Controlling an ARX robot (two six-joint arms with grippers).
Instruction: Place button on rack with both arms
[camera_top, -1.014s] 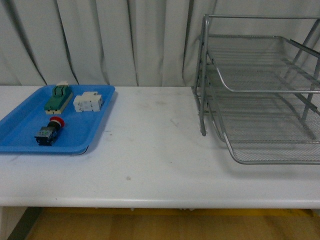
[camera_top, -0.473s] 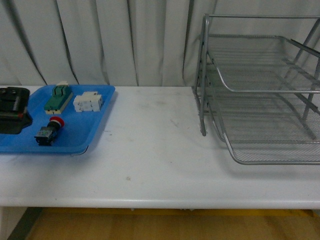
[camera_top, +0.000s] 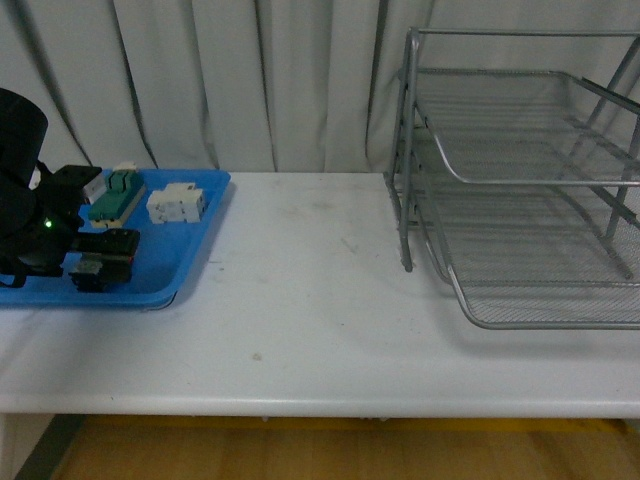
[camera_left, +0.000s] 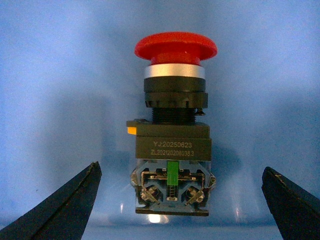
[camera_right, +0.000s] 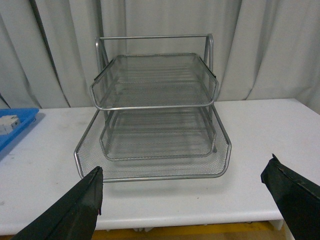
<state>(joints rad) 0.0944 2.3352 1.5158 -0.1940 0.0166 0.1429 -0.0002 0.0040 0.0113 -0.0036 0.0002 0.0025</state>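
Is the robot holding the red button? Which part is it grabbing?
Nothing is held. The left gripper is open around the button without touching it. The right gripper, facing the rack, is open and empty.

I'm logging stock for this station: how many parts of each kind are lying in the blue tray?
Red push-button switch: 1
White rectangular block: 1
Green-and-cream terminal block: 1
Total: 3
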